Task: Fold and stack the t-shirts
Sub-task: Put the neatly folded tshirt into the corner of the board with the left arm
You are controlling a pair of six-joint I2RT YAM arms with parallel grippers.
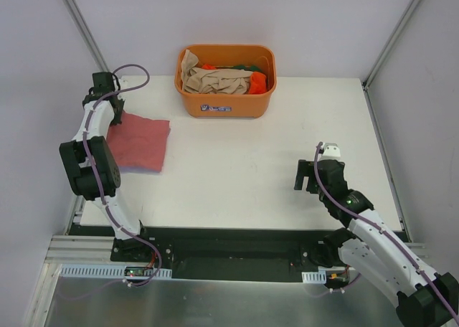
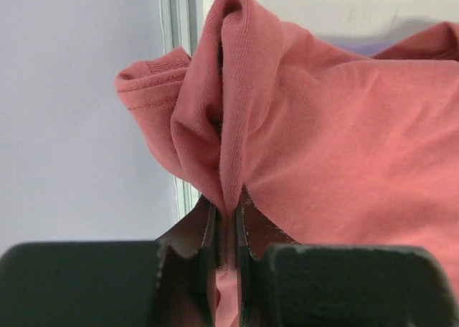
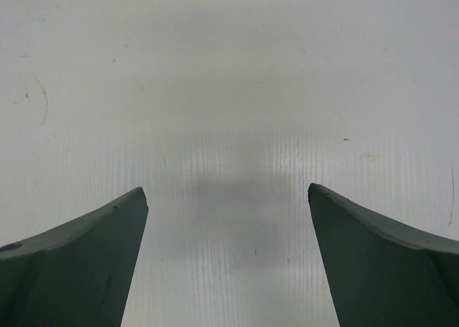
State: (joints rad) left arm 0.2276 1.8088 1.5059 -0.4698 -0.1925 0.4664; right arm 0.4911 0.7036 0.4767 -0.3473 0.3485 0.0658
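Note:
A folded dusty rose-red t-shirt (image 1: 140, 144) lies at the left of the white table. My left gripper (image 1: 113, 117) is at its far left corner, shut on a pinched fold of the red cloth (image 2: 228, 148), which bunches up above the fingers (image 2: 208, 234). More t-shirts, beige (image 1: 215, 79), orange (image 1: 258, 82) and green, lie heaped in the orange tub (image 1: 226, 105). My right gripper (image 1: 308, 176) is open and empty over bare table at the right; its wrist view shows only white table (image 3: 229, 112) between the fingertips (image 3: 129, 212).
The orange plastic tub stands at the table's far edge, in the middle. Grey walls and metal frame posts (image 1: 79, 19) enclose the table on the left, back and right. The black base rail (image 1: 229, 252) runs along the near edge.

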